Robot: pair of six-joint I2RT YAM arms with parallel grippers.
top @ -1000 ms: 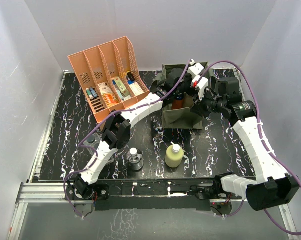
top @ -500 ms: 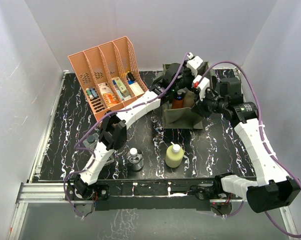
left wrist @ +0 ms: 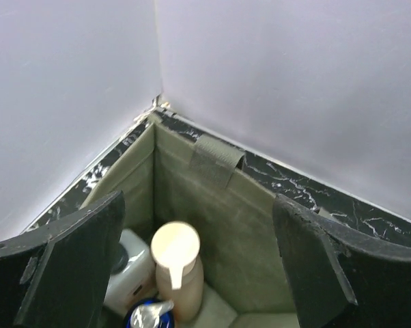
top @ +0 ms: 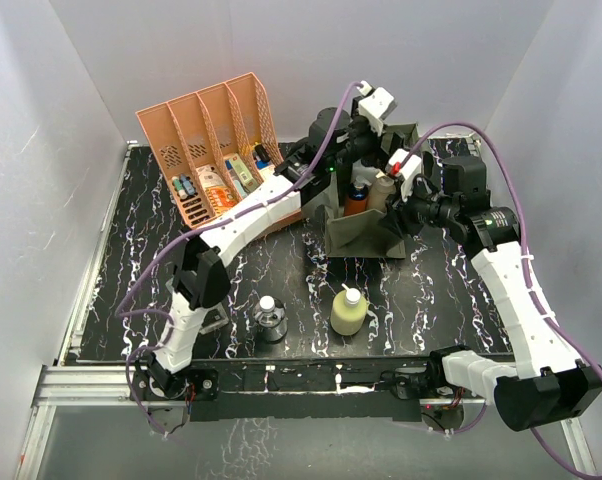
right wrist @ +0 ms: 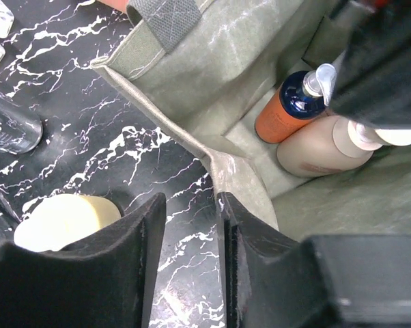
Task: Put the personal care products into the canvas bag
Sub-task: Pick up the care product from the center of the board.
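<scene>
The olive canvas bag stands open at mid-table. Inside it are the tan pump bottle, a white bottle and the orange-and-blue pump bottle. My left gripper hangs open and empty above the bag's mouth, over the tan pump. My right gripper is at the bag's front right rim, its jaws slightly open with only table between them; the rim lies just past the tips. On the table in front stand the yellow white-capped bottle and the small clear round bottle.
A salmon-orange slotted rack with small boxes and tubes stands at the back left. White walls close in the back and sides. The left arm stretches diagonally across the table toward the bag.
The left gripper opened and rose out of the bag, leaving the tan pump bottle inside. The right gripper's jaws parted from shut at the bag's rim.
</scene>
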